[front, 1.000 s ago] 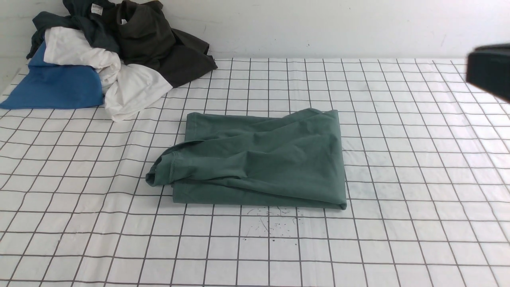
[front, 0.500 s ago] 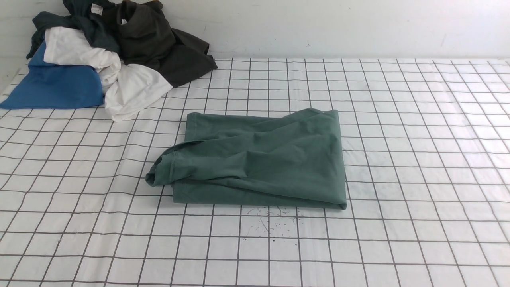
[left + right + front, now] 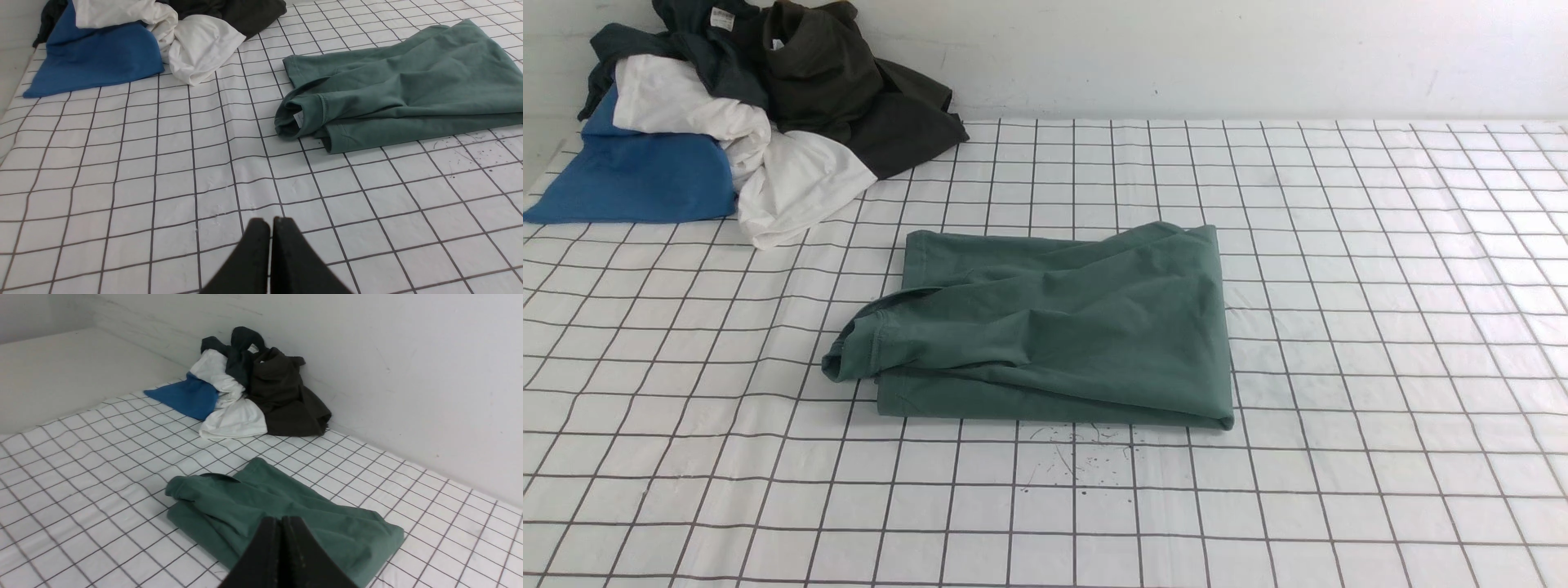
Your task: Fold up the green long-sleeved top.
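**Green top sitting folded mid-table, both grippers off it**

So the setup is a white wall (image 3: pixel 1176 57) at the back and a table covered in a white cloth with a dark grid (image 3: pixel 1380 327). Pretty plain scene.

The green long-sleeved top (image 3: pixel 1062 327) lies roughly in the middle of the cloth, folded into a chunky rectangle. In the front view its ribbed collar end (image 3: pixel 849 355) sticks out at about 8 o'clock from the bundle's centre, a bit rumpled, and the left wrist view shows a small white tag (image 3: pixel 298 118) tucked inside that opening. The fold edge at 3 o'clock looks fairly straight; the top surface has some soft creases running across it. Just below the bundle, at 6 o'clock, there are small dark specks (image 3: pixel 1070 461) on the cloth.

Up at around 10 o'clock from the top, well apart from it, is a pile of other clothes against the wall: a blue piece (image 3: pixel 637 175), a white one (image 3: pixel 784 184), a dark brown-olive one (image 3: pixel 866 106) and a darker teal-black one with a white tag (image 3: pixel 707 45).

Neither arm shows in the front view. The left gripper (image 3: pixel 270 222) has its jaws pressed together with nothing between them, hanging over bare cloth, apart from the top. The right gripper (image 3: pixel 281 520) is also closed and empty, seen over the top's near side; can't tell if it touches the fabric.
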Motion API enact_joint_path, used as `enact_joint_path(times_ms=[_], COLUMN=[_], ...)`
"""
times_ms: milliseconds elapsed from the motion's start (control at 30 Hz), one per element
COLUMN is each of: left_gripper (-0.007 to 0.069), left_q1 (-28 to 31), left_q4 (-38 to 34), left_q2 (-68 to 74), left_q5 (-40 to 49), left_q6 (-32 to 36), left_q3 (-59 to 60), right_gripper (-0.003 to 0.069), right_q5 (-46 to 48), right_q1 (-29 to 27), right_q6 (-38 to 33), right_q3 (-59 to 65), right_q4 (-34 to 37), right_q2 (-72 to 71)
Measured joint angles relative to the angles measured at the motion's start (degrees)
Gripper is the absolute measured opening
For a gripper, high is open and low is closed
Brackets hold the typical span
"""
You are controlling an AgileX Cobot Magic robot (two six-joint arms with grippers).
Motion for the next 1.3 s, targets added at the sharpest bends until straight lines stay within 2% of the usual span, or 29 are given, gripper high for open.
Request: enact_joint_path(times_ms=[133,200,233,333,367,400,500,700,833,1300], left_gripper=[-0.0007,-0.0007,-0.0007,-0.0007,-0.0007,-0.0007,-0.0007,-0.0007,-0.0007,-0.0007], left_q1=[0.00,0.00,0.00,0.00,0.00,0.00,0.00,0.00,0.00,0.00], left_q4=[0.00,0.00,0.00,0.00,0.00,0.00,0.00,0.00,-0.06,-0.04], left_q2=[0.00,0.00,0.00,0.00,0.00,0.00,0.00,-0.02,-0.07,-0.07], left_q5=[-0.02,-0.02,-0.02,-0.02,-0.02,-0.02,-0.02,-0.07,-0.07,-0.07], left_q6=[0.00,0.00,0.00,0.00,0.00,0.00,0.00,0.00,0.00,0.00], left_q3=[0.02,0.02,0.02,0.02,0.02,0.02,0.02,0.02,0.02,0.02], right_gripper=[-0.0015,-0.0015,-0.0015,-0.0015,-0.0015,-0.0015,-0.0015,-0.0015,-0.0015,-0.0015], right_q5=[-6.67,-9.67,-10.06,-12.67,-12.76,-13.19,-13.26,-13.68,-14.13,-13.98], right_q1=[-6.35,-12.59,-13.84,-25.83,-26.40,-30.50,-35.45,-37.90,-37.97,-37.97], right_q6=[4.28,4.68,4.68,4.68,4.68,4.68,4.79,8.42,11.35,11.16], right_q3=[8.78,13.83,14.74,23.82,24.31,28.35,34.96,44.01,44.54,44.54], right_q4=[-1.64,0.16,0.53,3.22,3.19,3.24,2.48,-0.56,-1.55,-1.67], right_q2=[-4.08,-7.56,-8.18,-13.99,-14.66,-17.38,-22.21,-27.37,-27.37,-27.37])
